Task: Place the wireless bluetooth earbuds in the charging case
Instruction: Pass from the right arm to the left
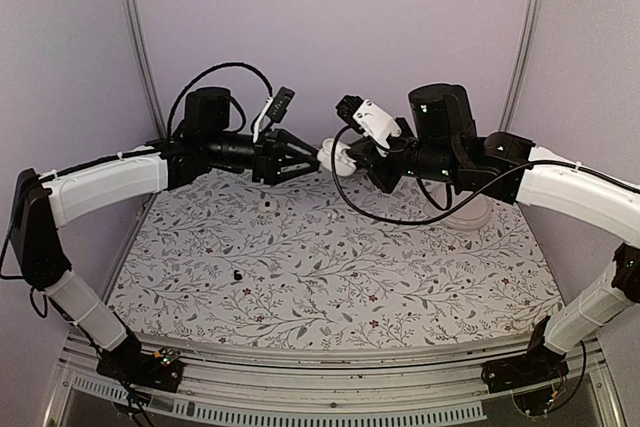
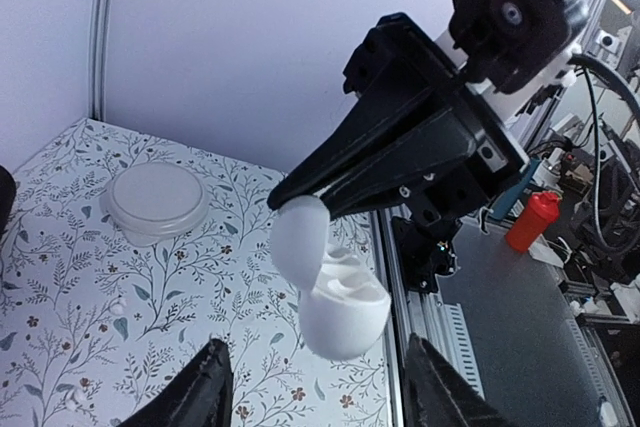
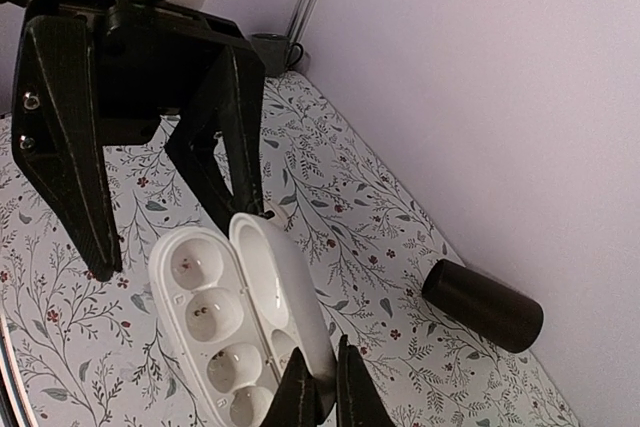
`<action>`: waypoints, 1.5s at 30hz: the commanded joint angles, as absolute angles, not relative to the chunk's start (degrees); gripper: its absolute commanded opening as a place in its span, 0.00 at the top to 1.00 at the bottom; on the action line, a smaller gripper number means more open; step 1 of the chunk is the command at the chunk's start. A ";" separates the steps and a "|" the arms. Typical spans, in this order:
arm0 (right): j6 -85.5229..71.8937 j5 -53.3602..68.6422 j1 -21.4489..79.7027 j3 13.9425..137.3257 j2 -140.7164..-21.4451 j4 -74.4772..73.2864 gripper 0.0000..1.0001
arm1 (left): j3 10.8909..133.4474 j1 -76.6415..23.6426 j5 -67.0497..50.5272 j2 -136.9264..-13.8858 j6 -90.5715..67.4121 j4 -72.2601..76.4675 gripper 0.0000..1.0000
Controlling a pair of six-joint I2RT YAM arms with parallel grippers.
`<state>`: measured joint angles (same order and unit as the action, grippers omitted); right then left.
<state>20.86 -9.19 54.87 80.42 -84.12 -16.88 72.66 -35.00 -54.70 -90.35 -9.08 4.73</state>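
Presently: charging case (image 3: 205,317), lid swung open, pinched by the lid in the right pincer (image 3: 322,385) and held aloft above the floral surface (image 1: 330,277). Its sockets are turned toward the right arm, and they appear empty. Left pincer (image 1: 300,157): spread wide, carrying nothing, facing the case with its tips just beside it. Earbuds: not surely identifiable in any view.
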 commanded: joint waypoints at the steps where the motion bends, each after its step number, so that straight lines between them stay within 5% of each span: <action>1: 21.57 -9.50 56.02 83.01 -85.13 -17.73 0.97 | 74.80 -36.83 -53.30 -89.23 -5.31 2.66 0.45; 9: 21.30 -9.12 56.33 84.06 -85.54 -18.98 0.97 | 75.31 -38.37 -53.96 -89.47 -2.07 1.47 0.58; 30: 20.57 -8.83 56.27 83.68 -84.82 -18.68 0.97 | 75.50 -39.01 -53.04 -89.71 -0.70 -0.68 0.65; 39: 19.96 -7.27 56.34 83.76 -85.01 -19.01 0.97 | 75.19 -39.42 -51.99 -89.35 0.40 -0.44 0.97; 45: 19.01 -4.07 55.64 83.07 -84.43 -18.72 0.95 | 73.20 -40.27 -50.90 -88.13 2.25 1.42 1.00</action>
